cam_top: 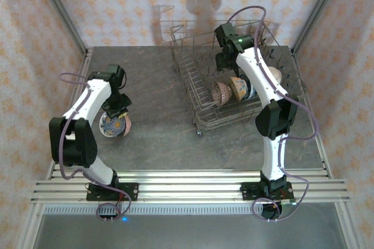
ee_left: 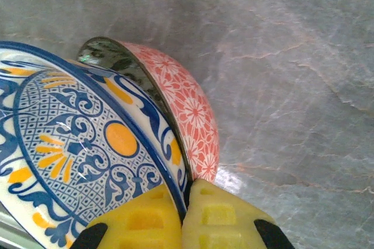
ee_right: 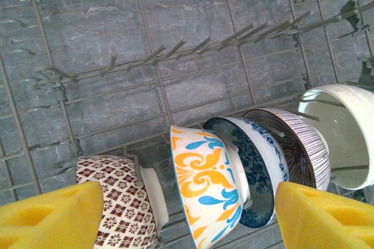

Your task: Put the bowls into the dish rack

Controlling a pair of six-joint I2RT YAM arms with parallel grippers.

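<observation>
Bowls (cam_top: pixel 234 89): five stand on edge in one row in the dish rack (cam_top: pixel 196 88), which is at 1 o'clock on the table (cam_top: pixel 163 144). From my right wrist, 9 to 3 o'clock: brown lattice bowl (ee_right: pixel 117 202), orange-and-blue bowl (ee_right: pixel 204 182), dark blue bowl (ee_right: pixel 254 167), striped bowl (ee_right: pixel 301 149), cream bowl (ee_right: pixel 345 126). My right gripper (ee_right: pixel 190 196) hangs above that row, fingers wide apart, nothing between them. Two more are at the table's 9 o'clock, well apart from the rack: blue-and-yellow bowl (ee_left: pixel 76 144) nested in a red floral bowl (ee_left: pixel 190 114). My left gripper (ee_left: pixel 186 205) is pinched on the nested rims at their far side, inner pad (ee_left: pixel 146 220) on the blue-and-yellow bowl, outer pad (ee_left: pixel 225 220) against the red floral bowl. Can't tell whether that stack rests on the table or is lifted.
</observation>
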